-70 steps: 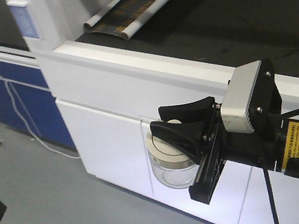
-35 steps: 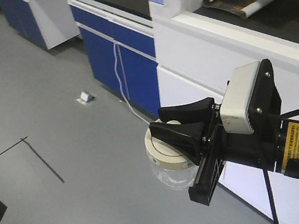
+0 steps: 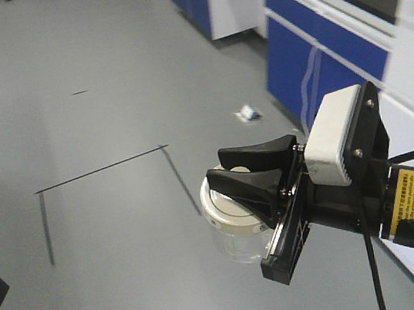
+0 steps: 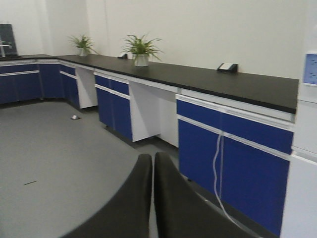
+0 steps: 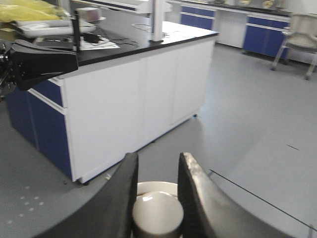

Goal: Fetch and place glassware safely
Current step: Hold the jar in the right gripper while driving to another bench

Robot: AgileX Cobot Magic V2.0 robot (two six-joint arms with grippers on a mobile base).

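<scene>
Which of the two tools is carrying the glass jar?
The right tool, clamped on the glass jar by its cream lid's knob; the left tool is shut on nothing.

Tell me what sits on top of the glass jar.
A cream-white lid with a central knob, which is pinched by the right gripper. The lid covers the glass jar's mouth, so the opening cannot be seen.

A potted plant (image 4: 141, 51) stands on a black counter (image 4: 208, 79) over blue cabinets (image 4: 247, 173) and grey floor (image 3: 64, 83).
</scene>
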